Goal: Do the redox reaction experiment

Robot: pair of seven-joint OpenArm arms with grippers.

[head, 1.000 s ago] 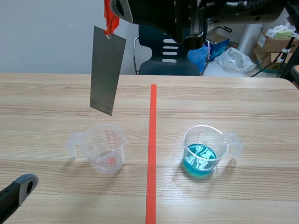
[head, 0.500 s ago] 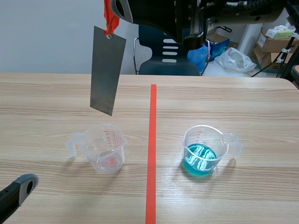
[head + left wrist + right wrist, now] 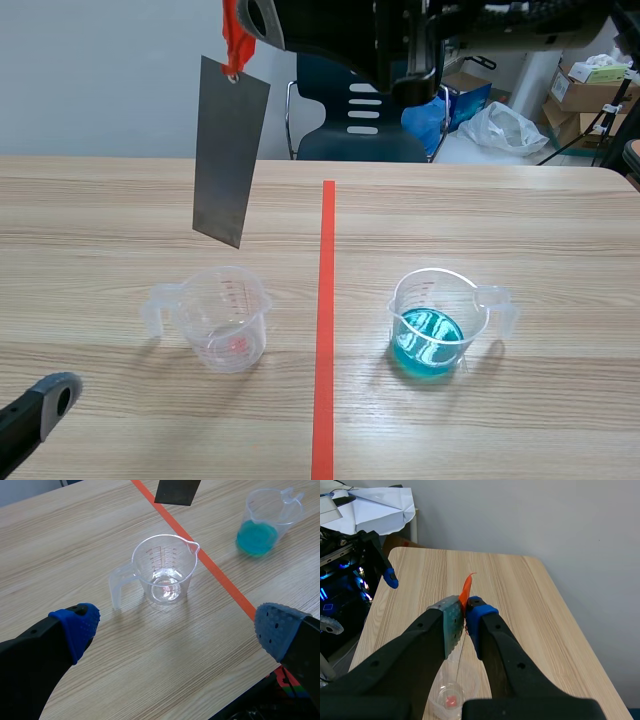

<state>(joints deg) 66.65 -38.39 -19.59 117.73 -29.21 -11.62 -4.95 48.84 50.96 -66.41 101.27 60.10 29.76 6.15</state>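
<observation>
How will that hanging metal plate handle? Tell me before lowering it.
The metal plate looks flat and unbent, so it is probably stiff. It is thin, so probably light. Hanging only by the orange ribbon in the right gripper, it will likely swing and twist when moved.

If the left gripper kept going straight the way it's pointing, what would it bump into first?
Probably the empty clear cup. It stands right ahead of the open left gripper, about midway between its fingers. The cup of blue liquid sits farther off to one side, so the gripper would likely miss it.
</observation>
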